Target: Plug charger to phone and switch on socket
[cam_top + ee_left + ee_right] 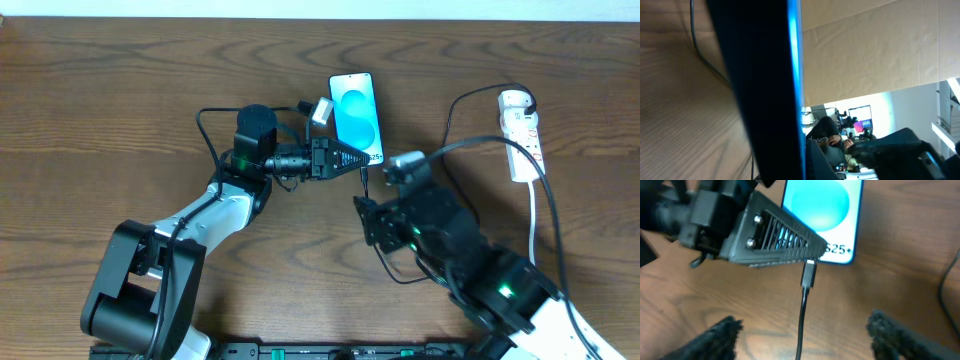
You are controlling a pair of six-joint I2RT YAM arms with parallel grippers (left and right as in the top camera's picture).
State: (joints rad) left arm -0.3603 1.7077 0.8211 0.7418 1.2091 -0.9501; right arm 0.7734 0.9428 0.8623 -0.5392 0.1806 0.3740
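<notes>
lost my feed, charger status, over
Right pincer open, charger loose between. Plug at bottom edge of phone, seating hidden. Left pincer lies across that edge, grip unclear.

Black-and-white arms [215, 215] with ribbed, screwed fingers [775, 235]

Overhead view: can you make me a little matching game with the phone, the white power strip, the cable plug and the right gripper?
Things:
1. phone
2. power strip
3. cable plug
4. right gripper

Descriptions:
A. open, fingers wide apart
B. white, off to the right
C. blue screen lit
D. at the phone's bottom edge

Pairs: 1-C, 2-B, 3-D, 4-A
</notes>
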